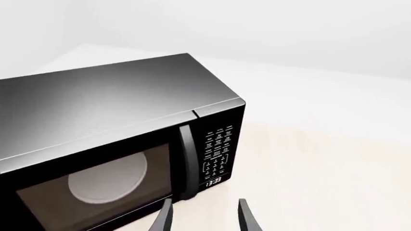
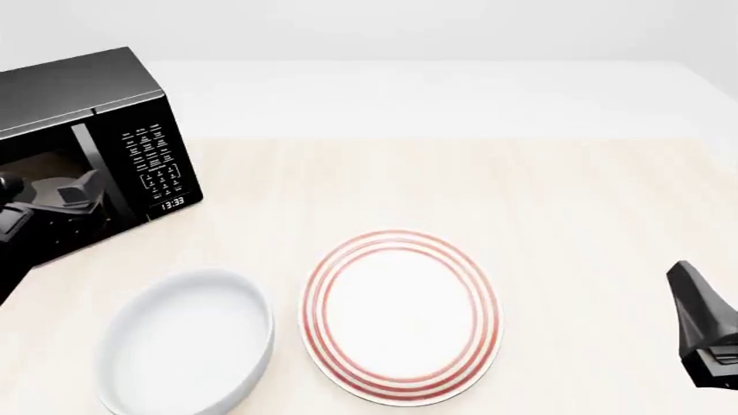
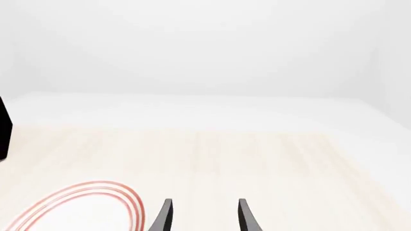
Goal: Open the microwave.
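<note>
The microwave [image 2: 81, 138] stands at the far left of the table [image 2: 461, 181], its left part cut off by the front view's edge; its door is shut, the vertical bar handle [image 1: 186, 161] running between the window and the keypad panel [image 1: 218, 154], and the pale turntable [image 1: 108, 180] shows dimly through the glass. The left gripper [image 1: 204, 216] hovers just in front of the door near the handle, its two fingers spread apart with nothing between them and touching nothing that can be seen; in the front view it is a pale grey shape against the dark door, easy to separate from it. The right gripper [image 3: 204, 216] hangs low at the right edge of the table, well apart from the microwave, jaws likewise parted and empty, only partly in the front view. Nearer the camera lie a white bowl [image 2: 185, 350] and, just beside it, a red-ringed plate [image 2: 400, 316].
</note>
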`<control>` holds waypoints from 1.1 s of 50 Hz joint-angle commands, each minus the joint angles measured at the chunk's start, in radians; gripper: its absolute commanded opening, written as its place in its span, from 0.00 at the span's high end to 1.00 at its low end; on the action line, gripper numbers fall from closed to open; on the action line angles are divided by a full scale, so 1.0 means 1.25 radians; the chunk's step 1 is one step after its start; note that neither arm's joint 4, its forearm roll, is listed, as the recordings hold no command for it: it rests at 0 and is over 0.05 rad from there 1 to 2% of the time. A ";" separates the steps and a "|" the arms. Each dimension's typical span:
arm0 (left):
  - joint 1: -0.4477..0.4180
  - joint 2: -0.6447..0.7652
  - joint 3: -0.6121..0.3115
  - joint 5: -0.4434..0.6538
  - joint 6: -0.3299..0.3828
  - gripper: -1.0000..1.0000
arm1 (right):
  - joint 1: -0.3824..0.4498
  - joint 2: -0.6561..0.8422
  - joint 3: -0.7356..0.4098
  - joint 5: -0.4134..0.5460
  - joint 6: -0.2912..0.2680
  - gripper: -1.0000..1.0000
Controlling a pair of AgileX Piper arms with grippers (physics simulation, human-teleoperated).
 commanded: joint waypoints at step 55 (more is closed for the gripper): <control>0.018 0.239 -0.103 -0.134 0.011 0.00 | 0.001 0.020 0.000 -0.006 0.003 0.00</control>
